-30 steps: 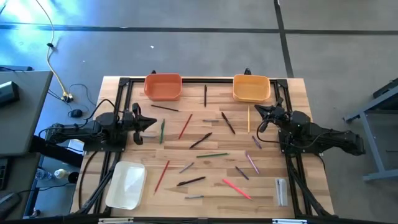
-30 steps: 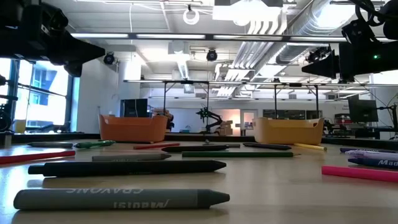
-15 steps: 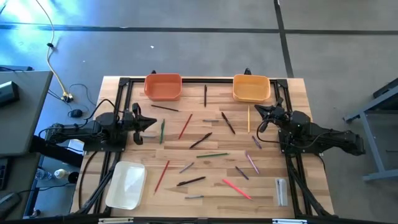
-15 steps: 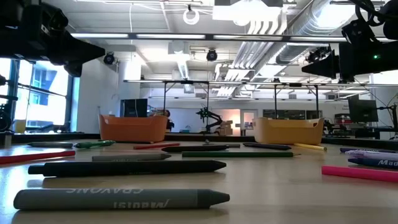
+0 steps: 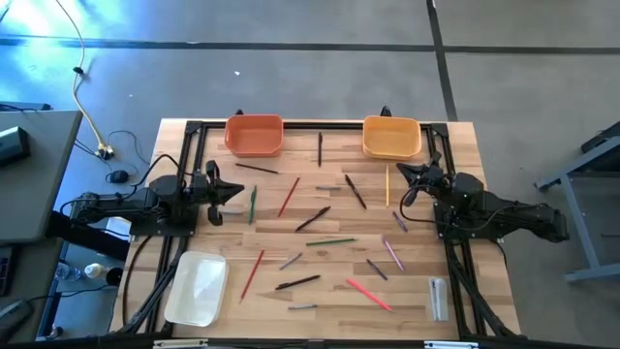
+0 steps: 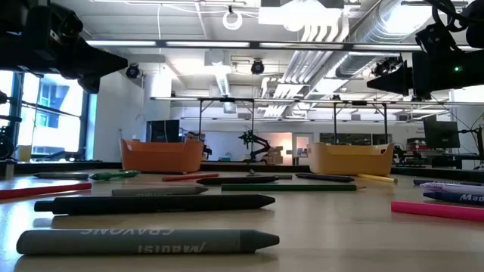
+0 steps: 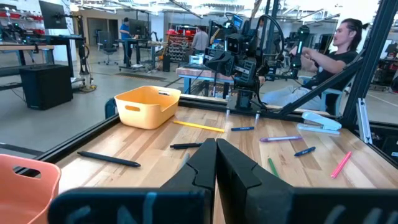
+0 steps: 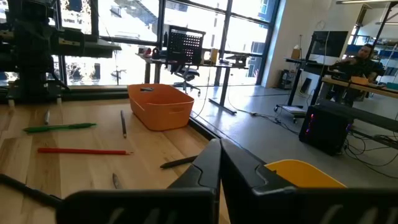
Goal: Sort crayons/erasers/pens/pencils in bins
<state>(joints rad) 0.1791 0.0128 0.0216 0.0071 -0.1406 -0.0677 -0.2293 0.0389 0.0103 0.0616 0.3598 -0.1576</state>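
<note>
Three bins sit on the wooden table: an orange bin (image 5: pixel 255 135) and a yellow-orange bin (image 5: pixel 391 137) at the far edge, and a white bin (image 5: pixel 197 288) near the left corner. Black pens (image 5: pixel 356 191) (image 5: pixel 312 219) (image 5: pixel 297 282) lie flat between them, scattered among red pencils (image 5: pixel 289 196) (image 5: pixel 252 273), green pencils (image 5: pixel 253 204) (image 5: pixel 331 241) and a yellow pencil (image 5: pixel 387 184). My left gripper (image 5: pixel 237 191) (image 7: pixel 216 149) hovers at the left side, shut and empty. My right gripper (image 5: pixel 402 173) (image 8: pixel 219 149) hovers at the right side beside the yellow pencil, also shut and empty.
Crayons lie among the sticks: a pink one (image 5: pixel 368 294), purple ones (image 5: pixel 392 254), and a grey one close to the low camera (image 6: pixel 147 242). A white-grey stapler (image 5: pixel 438 297) rests near the right front corner. A black frame (image 5: pixel 320 123) borders the table. People sit beyond the table (image 7: pixel 339 46).
</note>
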